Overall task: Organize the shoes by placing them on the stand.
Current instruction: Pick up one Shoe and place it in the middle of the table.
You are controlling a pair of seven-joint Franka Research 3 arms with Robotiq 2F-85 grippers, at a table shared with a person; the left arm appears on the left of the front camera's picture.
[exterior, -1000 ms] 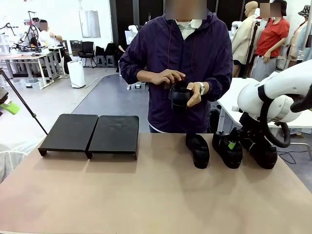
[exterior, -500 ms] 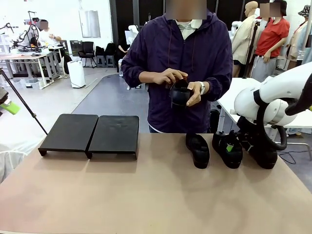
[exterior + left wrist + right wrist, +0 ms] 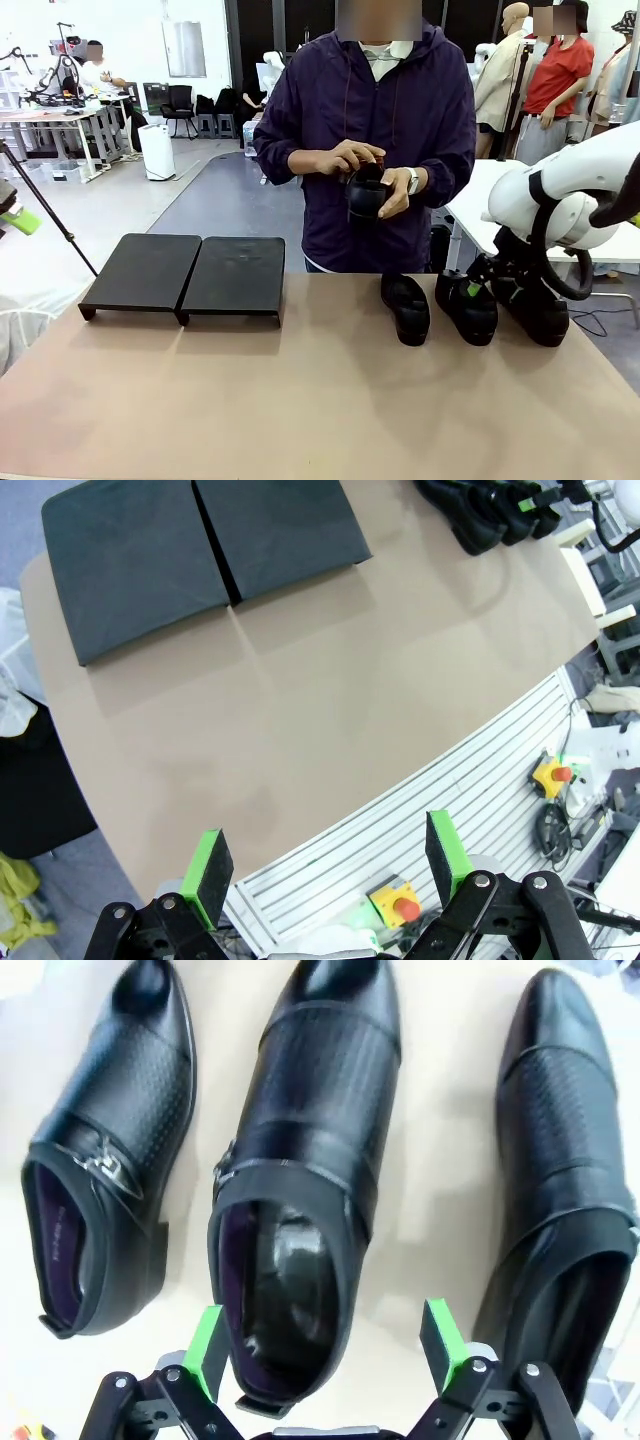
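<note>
Looking across, we see three shoes (image 3: 405, 308) far right, the stand (image 3: 180, 275) far left. Our left gripper (image 3: 325, 865) hangs spread wide. Our right gripper (image 3: 325, 1345), jaws apart, straddles the heel of the middle shoe (image 3: 300, 1160); we should centre before closing.

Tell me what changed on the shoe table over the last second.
The right gripper, open, shifted slightly over the middle shoe; nothing grasped or released. The person's held shoe, the two flanking shoes, the stand and the left gripper stayed put.
</note>
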